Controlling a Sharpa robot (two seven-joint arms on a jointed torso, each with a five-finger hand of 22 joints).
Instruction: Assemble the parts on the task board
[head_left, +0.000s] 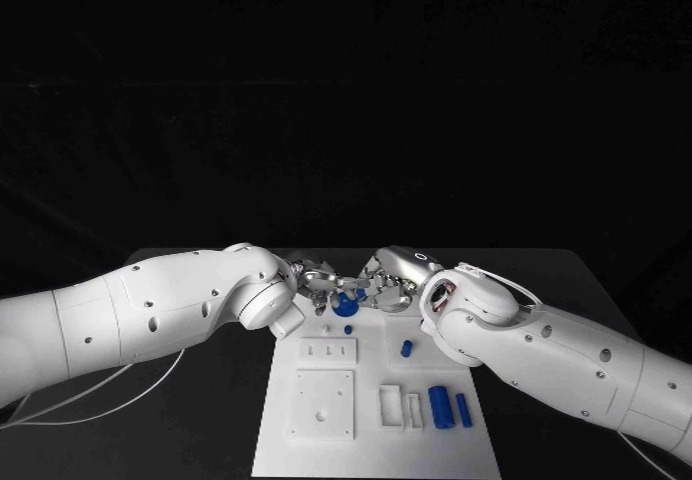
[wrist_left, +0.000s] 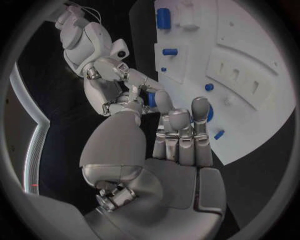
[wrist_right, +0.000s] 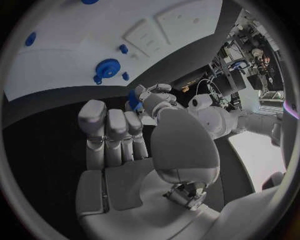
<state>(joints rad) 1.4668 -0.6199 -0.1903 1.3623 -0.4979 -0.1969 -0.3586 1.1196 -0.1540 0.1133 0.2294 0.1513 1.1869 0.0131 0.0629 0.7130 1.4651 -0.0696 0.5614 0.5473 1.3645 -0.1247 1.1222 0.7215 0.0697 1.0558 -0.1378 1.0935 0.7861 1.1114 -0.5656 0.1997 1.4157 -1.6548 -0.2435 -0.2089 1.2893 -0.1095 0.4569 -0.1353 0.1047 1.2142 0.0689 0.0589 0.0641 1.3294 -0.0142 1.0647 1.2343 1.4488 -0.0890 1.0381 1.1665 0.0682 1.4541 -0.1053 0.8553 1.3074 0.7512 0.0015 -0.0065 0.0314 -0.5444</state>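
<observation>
A small blue part (wrist_right: 134, 99) is pinched in the left hand (head_left: 320, 277), seen from the right wrist, at the far end of the task board (head_left: 281, 440). The right hand (head_left: 387, 283) meets it fingertip to fingertip above a blue gear (head_left: 346, 306); whether the right hand grips anything I cannot tell. On the board lie a blue peg (head_left: 407, 348) and two blue cylinders (head_left: 441, 407). The black table (head_left: 577, 290) lies under the board; both white arms crowd over its far end
</observation>
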